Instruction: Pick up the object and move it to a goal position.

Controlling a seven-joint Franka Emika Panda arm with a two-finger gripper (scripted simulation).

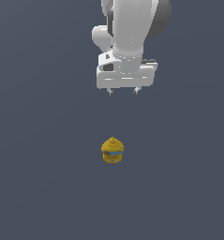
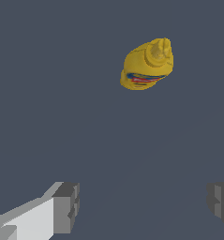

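Arm: one white Panda arm enters from the upper edge of the exterior view, wrist pointing down.
Hand (image 1: 123,91): released; the two fingertips stand apart with nothing between them. In the wrist view the hand (image 2: 144,206) shows as two grey finger pads at either side of the frame, with a wide gap of bare surface between.
Fingers (image 2: 66,208): grey blocky pads (one attached to a white link), touching nothing.
Object (image 1: 112,150): small mustard-yellow item with a light-blue band, resting on the dark grey surface, seen end-on as a stubby shape in the exterior view.
Object, wrist view (image 2: 147,64): yellow body with a knobbed tip and a blue-and-red stripe along one side, standing upright.
Relation: the object lies well apart from the hand, lower in the exterior view and slightly toward that view's left of the fingertips; no contact.
Surface (image 1: 38,187): uniform dark grey-blue (whether it is a counter or a floor cannot be told).
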